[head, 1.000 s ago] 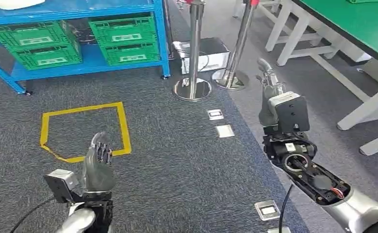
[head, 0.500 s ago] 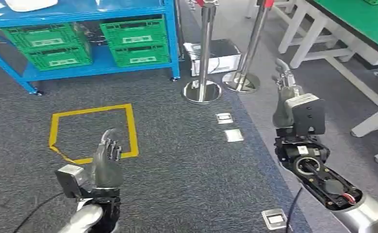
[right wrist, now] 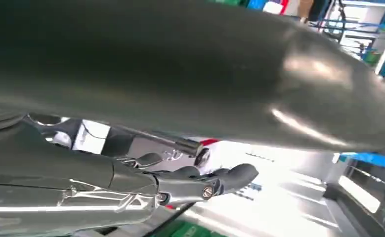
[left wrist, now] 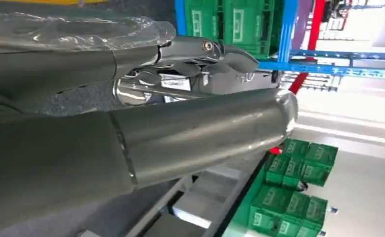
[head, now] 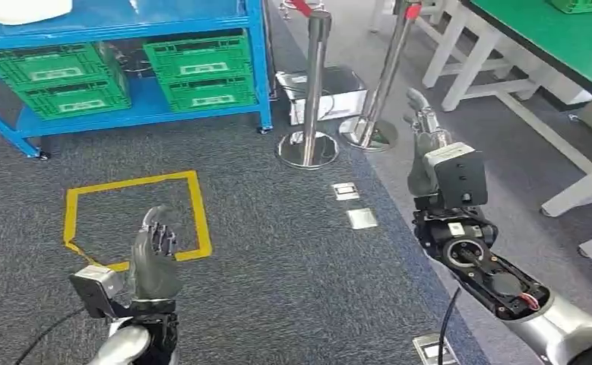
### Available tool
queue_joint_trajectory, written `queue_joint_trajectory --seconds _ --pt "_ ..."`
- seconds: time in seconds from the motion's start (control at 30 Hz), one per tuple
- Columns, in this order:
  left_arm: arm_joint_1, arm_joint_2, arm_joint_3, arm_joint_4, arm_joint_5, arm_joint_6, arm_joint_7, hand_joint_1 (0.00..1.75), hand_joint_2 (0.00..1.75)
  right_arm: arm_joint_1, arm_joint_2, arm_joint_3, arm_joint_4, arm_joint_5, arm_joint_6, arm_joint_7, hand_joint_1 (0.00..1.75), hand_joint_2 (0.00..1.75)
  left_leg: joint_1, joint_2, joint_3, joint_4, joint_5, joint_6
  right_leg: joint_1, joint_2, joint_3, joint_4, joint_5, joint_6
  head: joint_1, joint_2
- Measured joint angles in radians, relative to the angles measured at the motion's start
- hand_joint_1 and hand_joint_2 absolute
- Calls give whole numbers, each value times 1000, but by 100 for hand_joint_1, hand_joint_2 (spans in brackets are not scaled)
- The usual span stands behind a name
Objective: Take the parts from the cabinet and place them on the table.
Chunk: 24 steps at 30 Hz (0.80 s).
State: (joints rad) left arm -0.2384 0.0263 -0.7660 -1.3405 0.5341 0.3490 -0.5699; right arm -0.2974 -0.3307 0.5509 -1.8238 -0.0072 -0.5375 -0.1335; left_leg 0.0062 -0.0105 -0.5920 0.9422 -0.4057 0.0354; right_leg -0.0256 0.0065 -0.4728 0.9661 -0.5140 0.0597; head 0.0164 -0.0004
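The robot stands on a grey carpet (head: pixel 292 251) and looks down at its two arms. The left hand (head: pixel 154 258) is raised over the carpet, near a square of yellow tape (head: pixel 133 213) stuck on the floor. Its fingers (head: pixel 158 237) point up and are a little apart, and the hand holds nothing. The right hand (head: pixel 423 148) is also raised, farther ahead on the other side. Its fingers point up and it holds nothing too.

The blue cabinet (head: pixel 258 68) stands ahead and to the left, well apart from both hands. On its low shelf sit green crates (head: pixel 197 72), two stacks side by side. A white thing (head: pixel 23 9) lies on the shelf above them, but what it is cannot be told. No part can be picked out inside the crates.

Two shiny metal posts (head: pixel 311 84) with round bases stand on the floor to the right of the cabinet. A white box (head: pixel 330 91) sits just behind them. The green tabletop (head: pixel 551 38) on white legs is far to the right, past the right hand. A green crate (head: pixel 585 6) rests on its far end. Small metal floor plates (head: pixel 361 219) lie in the carpet between the two arms.
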Motion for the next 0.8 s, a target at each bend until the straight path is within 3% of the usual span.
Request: queue_joint_trajectory --seconds 0.03,0.13,0.17,0.2,0.23,0.3,0.33,0.37,0.4,0.43,0.5,0.53,0.6,0.67,0.7,0.73,0.8 --pt "-2 -1 0 0 0 0 0 0 0 -4 0 0 0 0 0 -3 0 0 0 0 8 0 -5 6 0 -1 -31 64 -17 1 4 0" --pt "0 -1 -1 0 0 0 1 0 0 1 0 0 0 0 0 -2 0 0 -6 -1 27 0 -25 12 2 -1 -184 289 -94 4 24 0" --pt "2 0 -2 1 0 0 1 0 0 3 0 0 0 0 0 -2 0 0 -8 -1 38 0 -33 13 4 -1 -210 303 -93 2 30 0" --pt "2 0 -2 1 0 0 1 0 0 3 0 0 0 0 0 -2 0 0 -11 -2 51 0 -42 13 6 -1 -211 270 -66 -3 34 0" --pt "2 0 -2 1 0 0 1 0 0 3 0 -1 0 0 0 -1 0 0 -14 -3 66 0 -52 13 9 -1 -195 205 -18 -10 37 0" --pt "1 -2 -2 1 -1 0 1 0 0 3 0 -1 0 0 0 -2 0 0 -17 -3 96 -1 -72 11 22 -1 -144 29 118 -31 46 0" --pt "1 -2 -3 2 -1 0 1 0 0 4 0 -2 1 0 0 -2 0 0 -20 -3 103 -1 -79 6 31 -2 -143 9 105 -41 35 0" --pt "-1 -2 -3 2 -1 0 2 0 0 2 0 -1 1 0 0 -1 0 0 -18 -5 96 -4 -82 1 32 -4 -134 -8 87 -45 36 0" --pt "-1 -2 -3 2 -1 0 3 0 0 2 0 -2 0 0 0 -1 0 0 -18 -4 98 -7 -84 -4 34 -3 -123 -9 107 -51 42 0" --pt "1 -2 -4 2 -2 -1 3 0 0 2 0 -2 -1 0 0 -1 0 0 -19 -2 105 2 -78 -8 35 -3 -119 -16 105 -57 43 0" --pt "-2 -2 -4 2 -2 -1 3 0 0 2 0 -2 -3 0 0 -2 0 0 -21 -1 106 25 -85 -18 20 -1 -85 -32 105 -62 43 0" --pt "-5 -1 -4 2 -2 -1 2 0 0 0 0 -2 -3 0 0 -2 0 0 -19 0 74 82 -90 -25 18 -2 -76 -36 101 -65 31 0" --pt "-5 -1 -4 2 -2 -1 2 0 0 1 0 -2 -3 0 0 -2 0 0 -9 1 -37 240 -140 -40 16 -2 -70 -37 92 -68 16 0" --pt "0 1 -5 2 -1 -1 2 0 0 2 0 -1 -3 0 2 -2 0 0 -1 2 -119 319 -184 -50 15 -1 -59 -36 79 -67 10 0" --pt "1 2 -5 2 -1 -1 2 0 0 3 0 -1 -3 0 2 -2 0 0 2 2 -127 298 -166 -52 13 0 -50 -36 70 -64 6 0" --pt "0 3 -5 2 -1 -1 2 0 0 3 0 -1 -3 0 2 -2 0 0 4 3 -113 235 -122 -52 12 1 -37 -36 60 -61 3 0" --pt "0 5 -5 2 -1 -2 2 0 0 3 0 -1 -3 0 1 -2 0 0 7 5 -52 56 7 -52 7 1 -10 -36 40 -52 -2 0"
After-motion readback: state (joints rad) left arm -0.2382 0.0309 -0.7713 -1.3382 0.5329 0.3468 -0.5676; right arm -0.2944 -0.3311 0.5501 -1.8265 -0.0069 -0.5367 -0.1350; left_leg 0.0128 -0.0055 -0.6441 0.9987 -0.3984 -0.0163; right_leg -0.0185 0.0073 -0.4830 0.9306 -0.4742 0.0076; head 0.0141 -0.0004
